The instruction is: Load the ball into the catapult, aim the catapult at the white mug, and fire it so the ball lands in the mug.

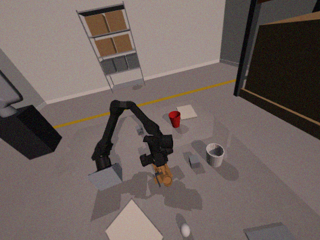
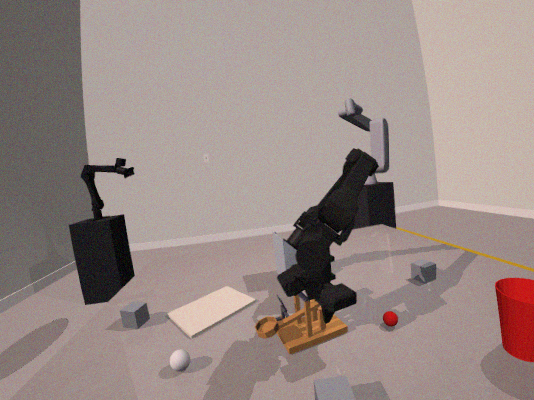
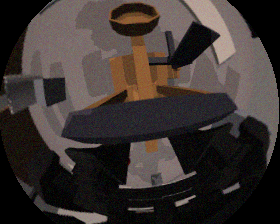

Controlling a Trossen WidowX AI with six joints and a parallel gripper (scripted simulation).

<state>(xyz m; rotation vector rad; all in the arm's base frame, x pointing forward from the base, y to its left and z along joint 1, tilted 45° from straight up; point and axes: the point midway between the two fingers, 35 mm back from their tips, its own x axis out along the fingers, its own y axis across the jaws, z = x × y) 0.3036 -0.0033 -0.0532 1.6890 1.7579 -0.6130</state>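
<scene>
The wooden catapult [image 1: 162, 176] [image 2: 304, 328] [image 3: 134, 75] stands on the floor, and its spoon cup [image 2: 266, 327] [image 3: 134, 20] is empty. My gripper [image 1: 158, 165] [image 2: 314, 306] [image 3: 146, 122] reaches down over the catapult and is shut on its frame. The white mug [image 1: 215, 155] stands upright on the floor to the right of the catapult in the top view. A small red ball [image 2: 390, 318] lies on the floor right of the catapult in the exterior view. A white ball [image 1: 185, 230] [image 2: 179, 359] lies on the floor nearer the front.
A red cup [image 1: 174, 119] [image 2: 517, 317] stands behind the catapult. Grey blocks [image 1: 195, 161] [image 2: 424, 270] [image 2: 134, 314] and flat white slabs [image 1: 133, 223] [image 1: 186, 111] [image 2: 211, 310] lie around. A black pedestal [image 1: 30, 133] [image 2: 102, 257] and a shelf unit [image 1: 111, 43] stand farther off.
</scene>
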